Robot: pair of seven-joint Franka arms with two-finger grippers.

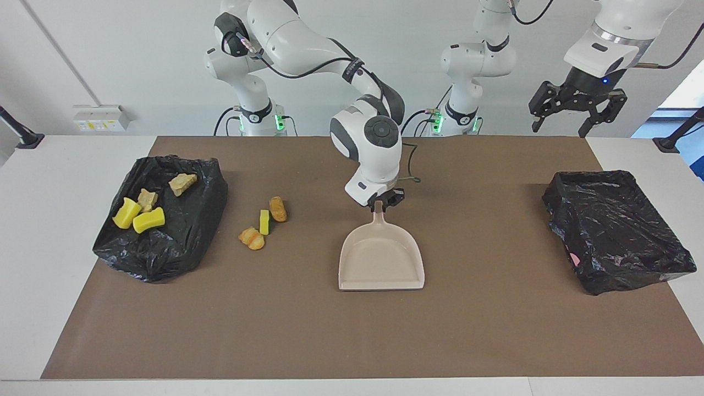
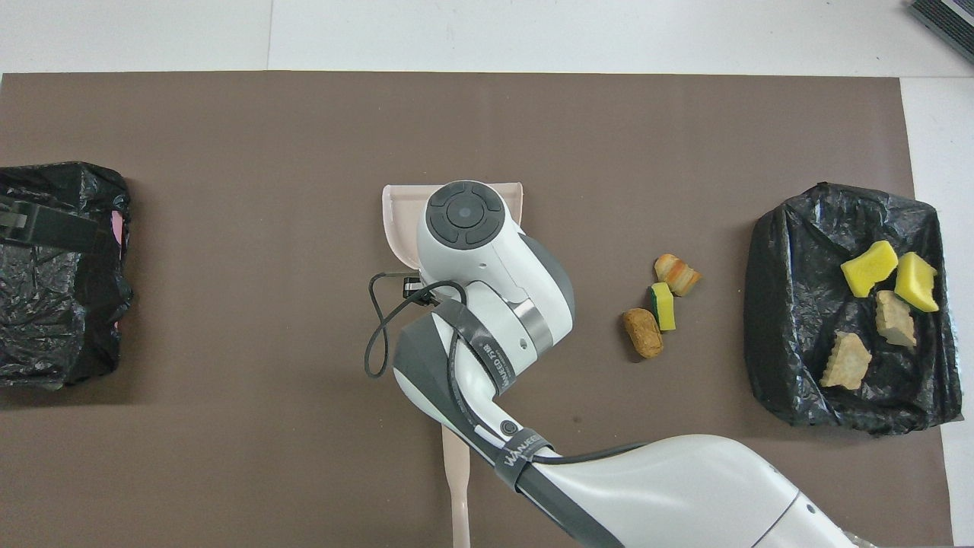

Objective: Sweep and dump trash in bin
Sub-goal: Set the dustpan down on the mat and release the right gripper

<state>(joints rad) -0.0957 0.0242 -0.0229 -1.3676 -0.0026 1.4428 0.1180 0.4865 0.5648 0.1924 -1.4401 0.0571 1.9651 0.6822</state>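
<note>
From across the table, the right gripper (image 1: 379, 202) sits at frame centre, clamped on the handle of the beige dustpan (image 1: 381, 261); three loose trash pieces (image 1: 263, 223) lie on the mat at centre-left, well apart from it, four more in the black bin (image 1: 192, 220) at far left. The left gripper (image 1: 577, 113) hangs spread wide at upper right. From overhead, the arm hides the right gripper; the trash pieces (image 2: 660, 304) lie right of centre, the bin (image 2: 791, 320) at the right edge.
</note>
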